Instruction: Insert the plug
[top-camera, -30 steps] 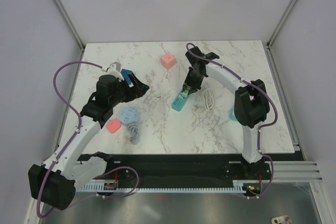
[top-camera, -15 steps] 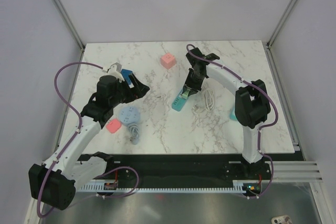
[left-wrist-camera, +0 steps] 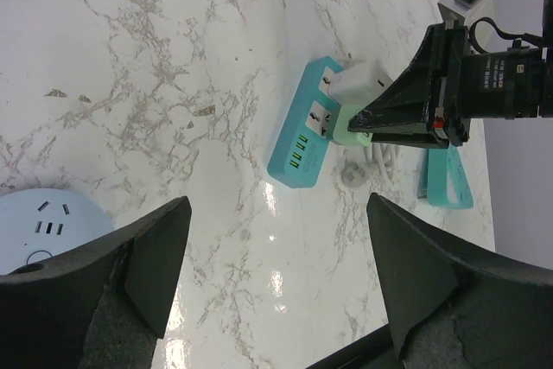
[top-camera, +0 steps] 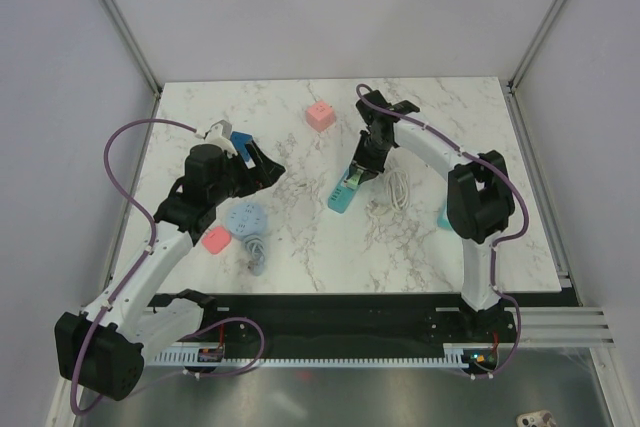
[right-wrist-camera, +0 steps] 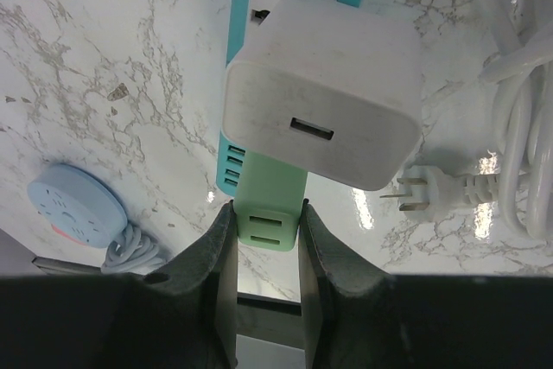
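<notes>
— Plug [right-wrist-camera: 270,200]?
— Green, pinched in the right gripper [right-wrist-camera: 266,218] on the teal power strip [top-camera: 341,194], table centre.
— Around it?
— White charger [right-wrist-camera: 324,127] just beside at 1 o'clock; coiled cable [top-camera: 398,189] at 3. Left gripper [left-wrist-camera: 278,205] gapes, empty.

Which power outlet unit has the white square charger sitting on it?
The teal rectangular power strip; the round pale-blue outlet hub and the pink cube outlet carry nothing on top.

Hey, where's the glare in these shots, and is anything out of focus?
Left wrist view: glare patches on the marble table near the bottom, fingers of the left gripper dark and blurred. Right wrist view: glare by the white cable, right gripper fingers on the green plug slightly soft. Top external view: even light, soft shadows.
</notes>
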`<state>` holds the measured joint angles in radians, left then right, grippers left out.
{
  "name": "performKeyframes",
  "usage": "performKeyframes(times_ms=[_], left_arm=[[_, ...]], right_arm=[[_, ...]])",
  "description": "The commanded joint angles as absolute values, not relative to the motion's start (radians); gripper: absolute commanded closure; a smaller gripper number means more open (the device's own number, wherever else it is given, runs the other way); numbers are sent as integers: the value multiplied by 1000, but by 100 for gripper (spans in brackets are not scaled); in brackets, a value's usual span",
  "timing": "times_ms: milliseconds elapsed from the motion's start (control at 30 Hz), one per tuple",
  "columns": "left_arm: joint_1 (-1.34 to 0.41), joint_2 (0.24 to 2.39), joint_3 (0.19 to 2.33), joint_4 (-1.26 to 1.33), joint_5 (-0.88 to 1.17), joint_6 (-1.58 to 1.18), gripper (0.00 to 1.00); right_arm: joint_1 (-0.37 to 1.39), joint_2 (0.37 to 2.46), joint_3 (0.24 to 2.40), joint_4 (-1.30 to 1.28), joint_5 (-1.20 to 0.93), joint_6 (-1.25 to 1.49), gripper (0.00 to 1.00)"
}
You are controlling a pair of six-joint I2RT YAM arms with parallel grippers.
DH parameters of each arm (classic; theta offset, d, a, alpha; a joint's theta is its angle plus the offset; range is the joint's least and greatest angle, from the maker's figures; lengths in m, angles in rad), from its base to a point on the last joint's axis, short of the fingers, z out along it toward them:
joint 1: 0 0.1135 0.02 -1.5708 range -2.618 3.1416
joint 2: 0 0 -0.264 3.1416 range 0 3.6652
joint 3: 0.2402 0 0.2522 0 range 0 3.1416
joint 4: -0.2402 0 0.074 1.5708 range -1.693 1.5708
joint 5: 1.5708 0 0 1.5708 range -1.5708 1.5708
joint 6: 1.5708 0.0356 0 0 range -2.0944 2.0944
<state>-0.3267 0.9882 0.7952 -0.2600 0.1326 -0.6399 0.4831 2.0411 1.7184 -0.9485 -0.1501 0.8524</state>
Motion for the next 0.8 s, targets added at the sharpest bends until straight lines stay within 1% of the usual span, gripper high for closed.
performKeyframes(times_ms=[0, 567, 767], left_arm=[[-324, 977, 795, -236, 129, -615, 10], [-324, 973, 792, -236, 129, -614, 10], [-325, 969, 793, -233, 136, -620, 10]], right_arm=[[476, 2117, 1730, -950, -147, 822, 100], [479, 2213, 1744, -948, -124, 812, 100], [505, 2241, 1787, -999, -61, 795, 100]])
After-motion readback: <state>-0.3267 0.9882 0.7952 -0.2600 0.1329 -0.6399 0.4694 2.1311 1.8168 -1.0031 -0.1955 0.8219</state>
